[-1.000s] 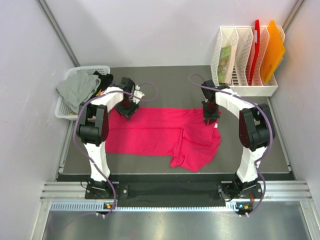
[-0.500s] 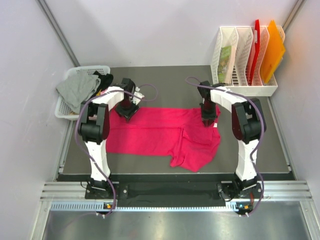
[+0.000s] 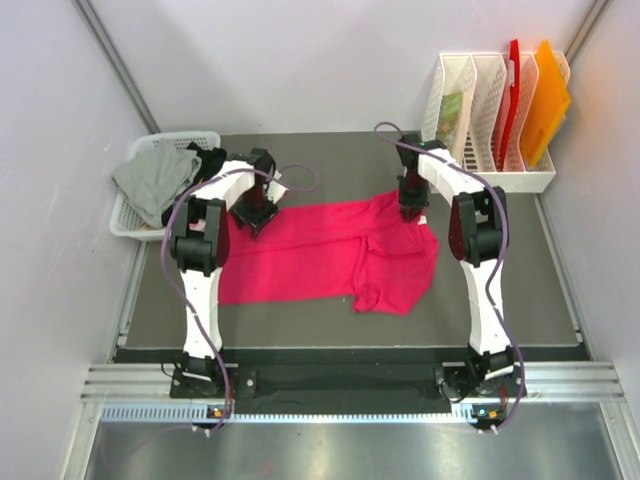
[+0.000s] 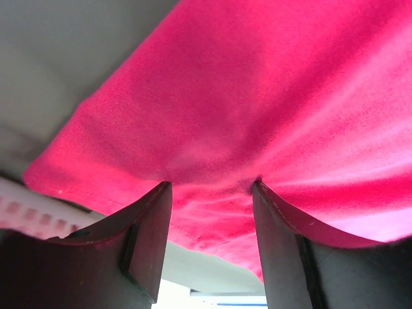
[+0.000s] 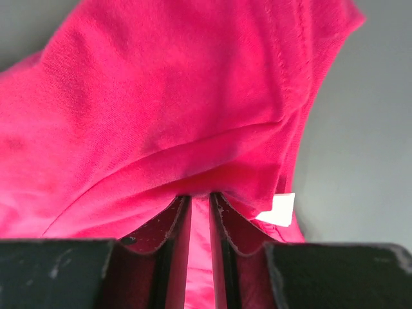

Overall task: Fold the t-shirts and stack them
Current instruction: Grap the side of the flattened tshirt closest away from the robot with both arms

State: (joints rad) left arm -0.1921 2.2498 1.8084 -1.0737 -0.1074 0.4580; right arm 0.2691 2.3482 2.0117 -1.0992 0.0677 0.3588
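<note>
Dark grey table (image 3: 330, 160): the crimson-red t-shirt (image 3: 300, 255) is lying spread across its middle, long axis running left to right. The right part is lying folded over itself and creased, with one flap reaching toward the near edge.

White mesh basket (image 3: 185, 135), far-left corner: a grey t-shirt (image 3: 155, 175) is draping over its rim, and a black garment (image 3: 210, 160) is sitting just beside it.

White file rack (image 3: 490, 182), far-right corner: it is holding a red folder (image 3: 512, 80) and an orange folder (image 3: 548, 100) upright.

Left gripper (image 4: 212, 185): it is sitting at the shirt's far-left edge. The fingers are standing well apart and are pressing on the red cloth, with wrinkles radiating from the tips and the hem lifting off the table.

Right gripper (image 5: 199, 196): it is sitting at the shirt's far-right edge. The fingers are nearly together and are pinching a thin fold of the same shirt.

White tag (image 5: 280, 209): it is showing on the cloth just right of the right fingers.
</note>
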